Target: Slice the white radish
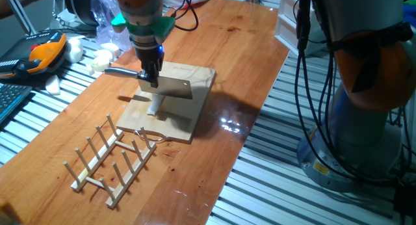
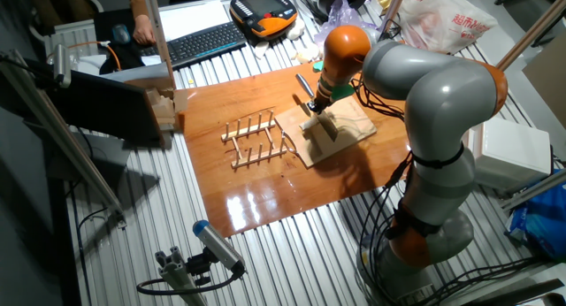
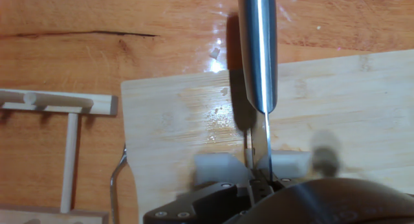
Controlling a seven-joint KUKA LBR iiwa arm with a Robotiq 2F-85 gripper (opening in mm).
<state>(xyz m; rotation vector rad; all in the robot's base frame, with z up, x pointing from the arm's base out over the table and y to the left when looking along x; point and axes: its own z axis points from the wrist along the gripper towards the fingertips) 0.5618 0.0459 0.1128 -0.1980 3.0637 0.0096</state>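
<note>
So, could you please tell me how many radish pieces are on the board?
1: one piece under the knife, showing left and right of it. The gripper may hide more.

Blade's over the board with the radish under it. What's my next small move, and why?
Probably press the steel cleaver straight down. The gripper is shut on its handle, and in the hand view the blade is above one pale piece of the white radish on the wooden cutting board, so the cut has yet to start.
</note>
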